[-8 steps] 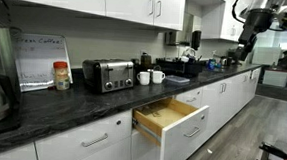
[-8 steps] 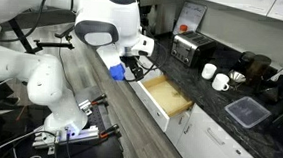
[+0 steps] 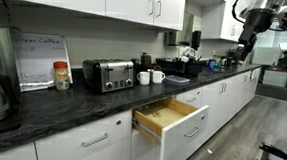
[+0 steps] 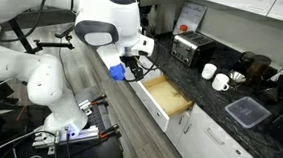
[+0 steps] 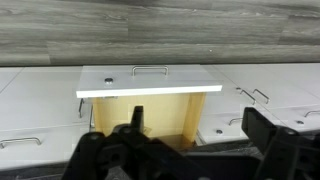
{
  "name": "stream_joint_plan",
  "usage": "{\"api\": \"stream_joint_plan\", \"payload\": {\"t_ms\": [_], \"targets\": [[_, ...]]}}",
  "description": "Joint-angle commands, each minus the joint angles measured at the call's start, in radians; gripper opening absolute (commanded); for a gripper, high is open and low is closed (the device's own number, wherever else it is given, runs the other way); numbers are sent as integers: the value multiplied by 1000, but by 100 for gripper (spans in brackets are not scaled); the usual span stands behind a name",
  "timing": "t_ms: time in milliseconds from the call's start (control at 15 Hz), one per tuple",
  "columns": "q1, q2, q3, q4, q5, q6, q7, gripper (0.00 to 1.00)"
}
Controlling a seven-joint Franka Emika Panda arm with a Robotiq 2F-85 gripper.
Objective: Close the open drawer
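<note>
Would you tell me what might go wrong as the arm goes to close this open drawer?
1. In the wrist view the open end effector hangs over the wood box of the drawer, behind its front; descending could trap fingers inside.
2. The bar handle may snag a finger during the push.

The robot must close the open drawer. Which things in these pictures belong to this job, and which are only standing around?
Belong to the job:
shallow white drawer with light wood inner box, pulled out
black gripper, open

Only standing around:
silver toaster
two white mugs
jar with red lid
clear plastic container
</note>
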Motion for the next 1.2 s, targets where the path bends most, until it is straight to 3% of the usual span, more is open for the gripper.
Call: {"api": "stream_joint_plan", "payload": {"t_ms": [0,333,400,667,1133], "targets": [[-20,6,18,2,16,-2,-13,100],[-80,1,-61,-158,2,159,-68,100],[-59,84,-95,-82,16,158,-96,100],[-37,163,-165,-103,49,233,-182,100],[3,342,-167,-103,171,308,-320,100]]}}
